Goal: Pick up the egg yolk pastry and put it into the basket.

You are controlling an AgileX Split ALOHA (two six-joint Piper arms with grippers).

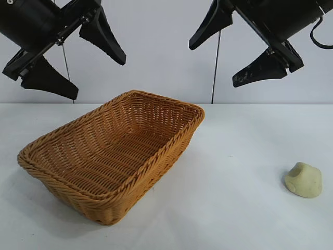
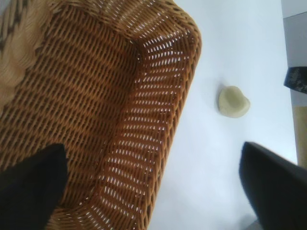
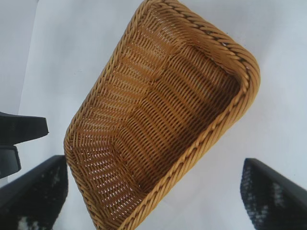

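At the left of the exterior view we see the left gripper [image 1: 73,54] raised high above the table [image 1: 229,208], its black fingers spread wide and grasping nothing. Below it, left of centre, sits the basket [image 1: 112,156], angled on the white surface; we find nothing inside it, only bare woven floor in both wrist views [image 2: 86,110] [image 3: 163,124]. Further right, the right gripper [image 1: 237,49] hangs equally high, jaws released and empty. At the far right, the egg yolk pastry [image 1: 303,180] rests on the table, well apart from the basket and outside it [image 2: 233,101].
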